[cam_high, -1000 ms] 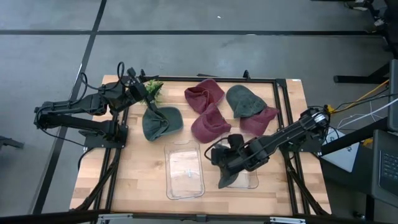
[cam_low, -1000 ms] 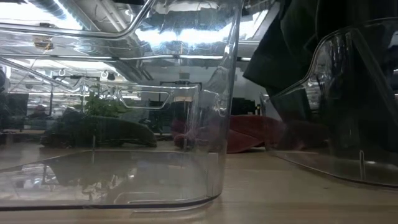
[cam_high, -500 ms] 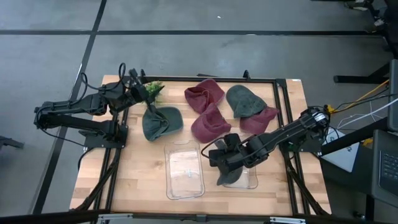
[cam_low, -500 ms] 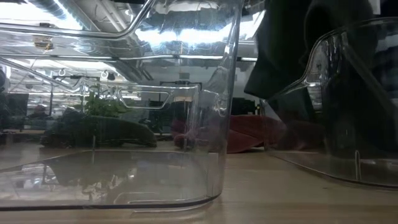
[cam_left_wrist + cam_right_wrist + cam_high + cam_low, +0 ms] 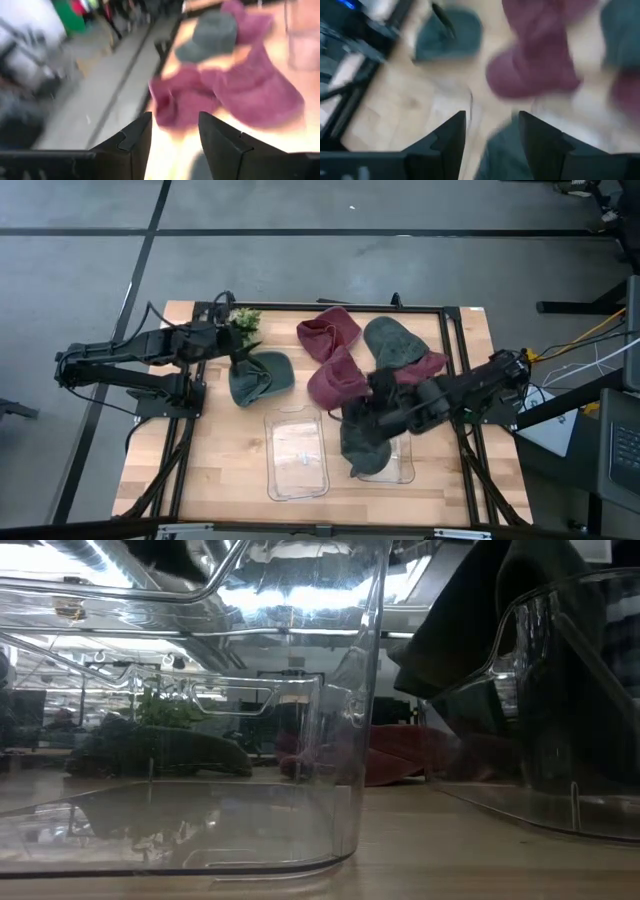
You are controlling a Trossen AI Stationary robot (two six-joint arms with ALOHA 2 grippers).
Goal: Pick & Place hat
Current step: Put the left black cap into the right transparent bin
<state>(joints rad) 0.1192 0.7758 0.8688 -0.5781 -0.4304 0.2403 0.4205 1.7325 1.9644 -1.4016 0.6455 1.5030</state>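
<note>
The right claw [image 5: 372, 402] has drawn back from the right clear bin [image 5: 392, 462], fingers parted and empty, leaving a dark green hat [image 5: 362, 442] draped over the bin's rim. The left claw [image 5: 236, 352], also parted, hovers at another green hat [image 5: 262, 376]. The wooden counter [image 5: 220, 450] (black-railed) stands on grey floor [image 5: 80, 260]; maroon hats [image 5: 338, 378] lie mid-counter.

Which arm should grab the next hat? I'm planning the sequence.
Probably the left: its gripper hangs open beside the green hat, while the right gripper is over the bin.
</note>
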